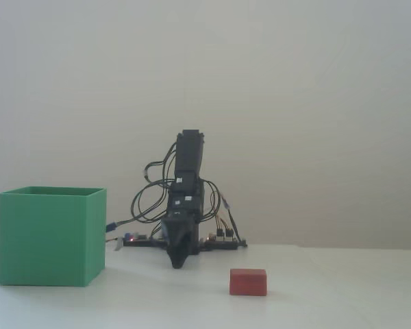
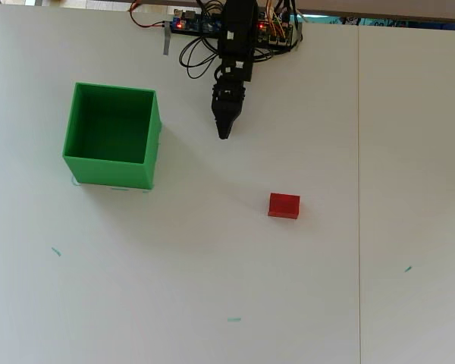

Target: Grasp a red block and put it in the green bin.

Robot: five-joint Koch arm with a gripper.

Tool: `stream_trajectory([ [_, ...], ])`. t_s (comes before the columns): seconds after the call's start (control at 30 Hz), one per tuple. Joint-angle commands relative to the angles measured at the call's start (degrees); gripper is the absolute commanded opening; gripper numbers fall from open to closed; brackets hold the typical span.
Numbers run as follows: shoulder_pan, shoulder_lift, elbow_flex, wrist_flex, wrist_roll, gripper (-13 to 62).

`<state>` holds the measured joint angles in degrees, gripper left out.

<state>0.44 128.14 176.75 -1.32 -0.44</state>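
Observation:
The red block (image 2: pixel 283 205) lies on the white table, right of centre in the overhead view; in the fixed view it (image 1: pixel 248 282) sits in front of the arm, to the right. The green bin (image 2: pixel 111 134) stands at the left, open at the top and empty; it also shows at the left of the fixed view (image 1: pixel 49 236). My gripper (image 2: pixel 224 133) hangs folded near the arm's base, tip pointing down at the table, well behind and left of the block and right of the bin. Its jaws appear closed together with nothing in them; the fixed view (image 1: pixel 177 264) shows one tapered tip.
The arm's base with circuit boards and looped wires (image 2: pixel 227 26) sits at the table's far edge. A seam (image 2: pixel 359 189) runs down the table at the right. Small teal marks (image 2: pixel 233 319) dot the near surface.

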Motion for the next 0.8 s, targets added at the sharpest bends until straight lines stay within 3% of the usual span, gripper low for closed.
stream_trajectory([
  [0.0, -0.09, 5.01, 3.43, 3.16, -0.44, 33.6],
  [0.57, -1.49, 4.48, 3.16, 2.9, -0.26, 33.4],
  [0.77, 1.67, -2.46, -13.45, 4.13, 1.67, 33.7],
])
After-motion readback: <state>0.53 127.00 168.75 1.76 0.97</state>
